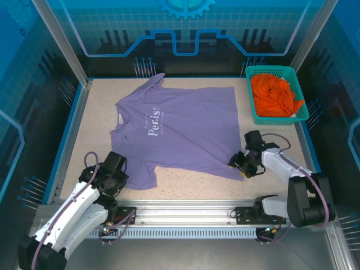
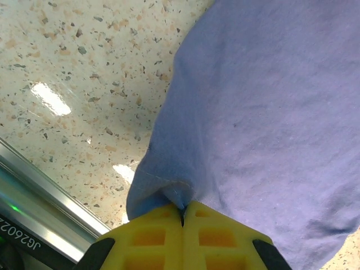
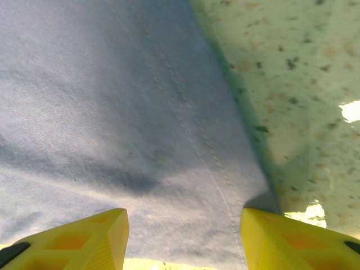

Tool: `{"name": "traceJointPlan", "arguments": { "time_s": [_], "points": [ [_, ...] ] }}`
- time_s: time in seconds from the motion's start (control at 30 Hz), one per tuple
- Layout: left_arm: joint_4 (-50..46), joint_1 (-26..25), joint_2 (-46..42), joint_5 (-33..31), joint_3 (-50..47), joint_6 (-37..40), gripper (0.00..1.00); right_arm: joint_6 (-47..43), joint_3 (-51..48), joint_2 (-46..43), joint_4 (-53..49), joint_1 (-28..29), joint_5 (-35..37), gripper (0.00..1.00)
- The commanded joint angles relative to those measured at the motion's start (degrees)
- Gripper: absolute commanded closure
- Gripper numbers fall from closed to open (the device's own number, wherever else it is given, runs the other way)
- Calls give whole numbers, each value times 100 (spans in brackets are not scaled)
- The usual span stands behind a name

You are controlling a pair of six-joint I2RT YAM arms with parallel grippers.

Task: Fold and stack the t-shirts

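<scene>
Lavender t-shirt (image 1: 174,129) lies spread flat on the table (image 1: 95,118). The left gripper (image 2: 181,215) pinches its near sleeve edge, fingers closed; the right gripper (image 3: 184,225) has fingers apart over the hem corner. The orange t-shirt (image 1: 274,95) sits crumpled inside the teal basket (image 1: 281,120) at the far right corner.

Counter (image 1: 95,124): speckled beige, with blue edges.
Purple shirt (image 1: 174,132): spread flat mid-counter, lettering up, collar to the left.
Basket (image 1: 270,69): teal, far right corner, near the shirt.
</scene>
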Motion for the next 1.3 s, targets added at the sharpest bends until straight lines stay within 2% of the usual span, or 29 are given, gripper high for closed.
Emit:
{"name": "traceJointPlan", "arguments": {
  "time_s": [0.0, 0.2, 0.4, 0.73, 1.07, 1.27],
  "points": [
    [-1335, -49, 4, 192, 610, -54, 100, -74, 63, -280, -344, -163, -42, 43],
    [-1349, -52, -62, 364, 673, 52, 100, -156, 211, -865, -907, -326, 306, 43],
    [-1345, -54, -44, 405, 930, 202, 100, 35, -302, -1077, -1066, -355, 183, 54],
    [-1210, -47, 305, 387, 1152, 308, 100, 27, -438, -660, -838, -355, 247, 59],
    [-1169, -48, 332, 360, 1221, 310, 100, 48, -370, -112, -654, -273, 333, 71],
    [-1202, -51, 248, 330, 1187, 313, 100, -34, -304, 68, -587, -266, 436, 87]
  ]
}}
